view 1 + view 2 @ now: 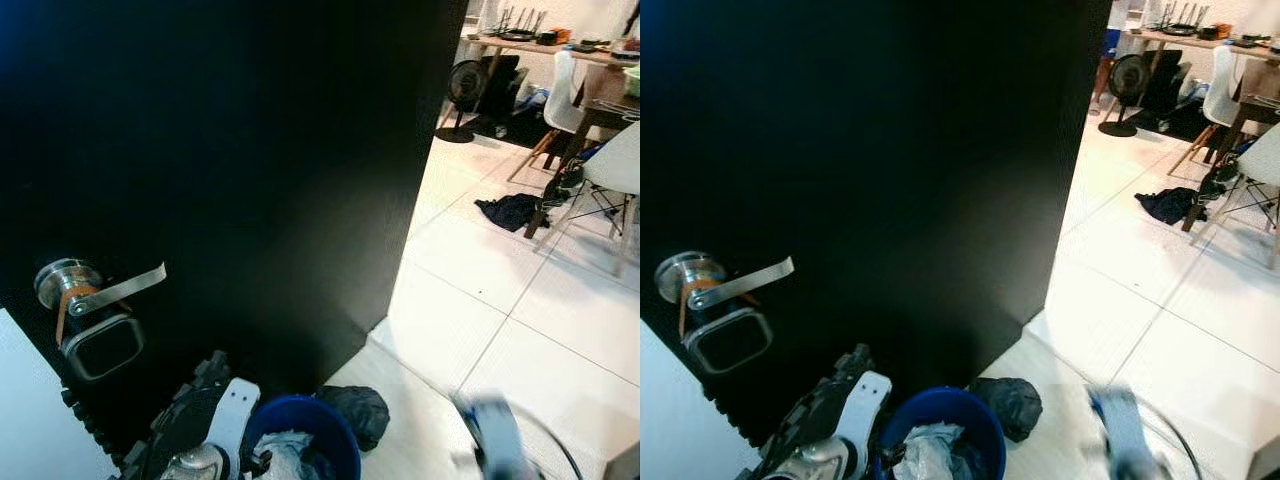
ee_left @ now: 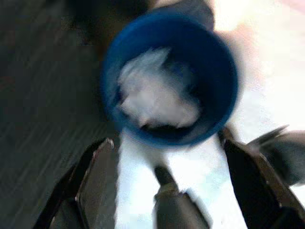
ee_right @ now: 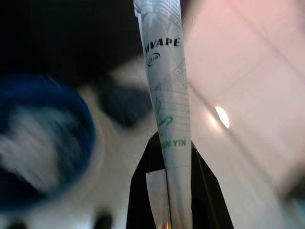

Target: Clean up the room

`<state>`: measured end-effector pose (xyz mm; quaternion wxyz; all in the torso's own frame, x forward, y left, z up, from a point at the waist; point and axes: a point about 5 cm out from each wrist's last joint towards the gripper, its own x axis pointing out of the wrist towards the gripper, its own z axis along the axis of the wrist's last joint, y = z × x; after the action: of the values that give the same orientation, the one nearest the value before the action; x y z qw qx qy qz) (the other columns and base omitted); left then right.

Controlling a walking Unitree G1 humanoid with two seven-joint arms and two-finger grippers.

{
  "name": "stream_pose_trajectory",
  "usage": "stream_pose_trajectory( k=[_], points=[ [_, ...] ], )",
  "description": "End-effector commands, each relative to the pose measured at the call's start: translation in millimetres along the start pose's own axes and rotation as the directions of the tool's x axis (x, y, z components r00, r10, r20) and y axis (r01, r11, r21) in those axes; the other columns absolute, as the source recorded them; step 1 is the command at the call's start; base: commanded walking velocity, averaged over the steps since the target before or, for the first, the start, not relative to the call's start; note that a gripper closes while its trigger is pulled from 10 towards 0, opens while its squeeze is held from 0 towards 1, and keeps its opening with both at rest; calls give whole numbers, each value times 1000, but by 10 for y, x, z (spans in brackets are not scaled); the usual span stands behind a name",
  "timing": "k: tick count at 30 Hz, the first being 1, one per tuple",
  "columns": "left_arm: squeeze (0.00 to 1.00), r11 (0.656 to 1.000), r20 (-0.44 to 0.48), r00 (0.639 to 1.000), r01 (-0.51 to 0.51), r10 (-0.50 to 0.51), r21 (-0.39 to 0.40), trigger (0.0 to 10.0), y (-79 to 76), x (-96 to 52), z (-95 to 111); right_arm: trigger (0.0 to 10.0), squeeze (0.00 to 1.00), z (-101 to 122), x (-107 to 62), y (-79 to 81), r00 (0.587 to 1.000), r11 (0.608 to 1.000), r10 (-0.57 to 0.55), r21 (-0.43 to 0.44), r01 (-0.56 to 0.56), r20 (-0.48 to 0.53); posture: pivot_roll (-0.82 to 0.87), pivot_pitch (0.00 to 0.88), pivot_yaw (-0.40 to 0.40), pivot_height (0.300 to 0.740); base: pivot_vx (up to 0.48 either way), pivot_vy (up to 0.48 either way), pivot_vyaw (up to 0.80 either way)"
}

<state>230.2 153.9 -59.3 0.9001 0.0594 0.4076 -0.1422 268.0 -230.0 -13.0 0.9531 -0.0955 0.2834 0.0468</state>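
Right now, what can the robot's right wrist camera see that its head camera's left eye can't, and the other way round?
The right wrist view alone shows printed lettering on a thin white packet pinched between the right gripper fingers. The left eye view alone shows the black door's silver handle, and chairs and a table across the room. Both show the blue bucket holding white trash, and the tiled floor.

A matt black door (image 1: 230,170) carries a shiny metal handle (image 1: 110,290), at 3 o'clock glossy tiles (image 1: 500,300), and crumpled paper (image 2: 157,95) fills the blue plastic bin (image 2: 219,81).
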Motion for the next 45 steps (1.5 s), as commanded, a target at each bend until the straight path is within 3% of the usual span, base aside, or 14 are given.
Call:
stream_pose_trajectory(
  k=[1, 4, 8, 20, 21, 29, 32, 36, 37, 39, 40, 41, 42, 45],
  points=[
    [0, 998, -48, 997, -56, 55, -25, 10000, 86, -48, -171, 10000, 0, 91, 64, 198, 995, 994, 102, -35, -101, 5, 33, 0, -15, 696, 0, 0, 0],
    [0, 988, -89, 987, -141, 136, -60, 10000, 163, -113, -367, 10000, 0, 222, 170, 573, 958, 926, 261, -248, -284, -120, 64, 0, -24, 696, 0, 0, 0],
    [0, 981, -103, 979, -182, 175, -64, 10000, 205, -150, -454, 10000, 0, 216, 187, 753, 927, 844, 307, -389, -370, -217, 110, 0, -38, 696, 0, 0, 0],
    [0, 966, -79, 966, -252, 248, -54, 10000, 359, -192, -428, 10000, 0, 412, 225, 1200, 883, 771, 396, -431, -468, -250, 158, 0, -54, 696, 0, 0, 0],
    [0, 966, -81, 965, -254, 250, -52, 10000, 363, -197, -439, 10000, 1000, 421, 220, 1259, 878, 765, 408, -429, -479, -251, 175, 0, -55, 696, 0, 0, 0],
    [0, 967, -107, 963, -253, 248, -35, 10000, 350, -225, -538, 10000, 1000, 459, 220, 1367, 881, 781, 411, -409, -473, -235, 175, 0, -54, 696, 0, 0, 0],
    [0, 968, -127, 962, -248, 243, -27, 10000, 324, -234, -594, 10000, 1000, 439, 229, 1288, 899, 845, 386, -312, -434, -206, 170, 0, -52, 696, 0, 0, 0],
    [0, 970, -133, 962, -244, 238, -27, 10000, 314, -233, -605, 10000, 1000, 417, 232, 1229, 910, 869, 365, -279, -409, -197, 166, 0, -49, 696, 0, 0, 0],
    [0, 971, -144, 962, -237, 231, -31, 10000, 294, -232, -623, 10000, 192, 331, 231, 1051, 935, 918, 301, -210, -338, -190, 153, 0, -42, 696, 0, 0, 0],
    [0, 971, -144, 962, -237, 231, -31, 10000, 294, -232, -623, 10000, 192, 331, 231, 1051, 935, 918, 301, -210, -338, -190, 153, 0, -42, 696, 0, 0, 0],
    [0, 972, -158, 962, -232, 224, -37, 10000, 275, -233, -647, 10000, 0, 198, 208, 857, 953, 951, 225, -165, -260, -204, 141, 0, -34, 696, 0, 0, 0],
    [0, 972, -158, 962, -232, 224, -37, 10000, 275, -233, -647, 10000, 0, 198, 208, 857, 953, 951, 225, -165, -260, -204, 141, 0, -34, 696, 0, 0, 0],
    [0, 973, -181, 960, -225, 213, -46, 10000, 250, -235, -683, 10000, 0, -61, 129, 581, 961, 986, 109, -97, -138, -254, 125, 0, -25, 696, 0, 0, 0],
    [0, 975, -197, 958, -219, 207, -37, 10000, 232, -238, -710, 10000, 0, -236, 57, 453, 954, 996, 59, -52, -77, -295, 113, 0, -19, 696, 0, 0, 0]
  ],
)
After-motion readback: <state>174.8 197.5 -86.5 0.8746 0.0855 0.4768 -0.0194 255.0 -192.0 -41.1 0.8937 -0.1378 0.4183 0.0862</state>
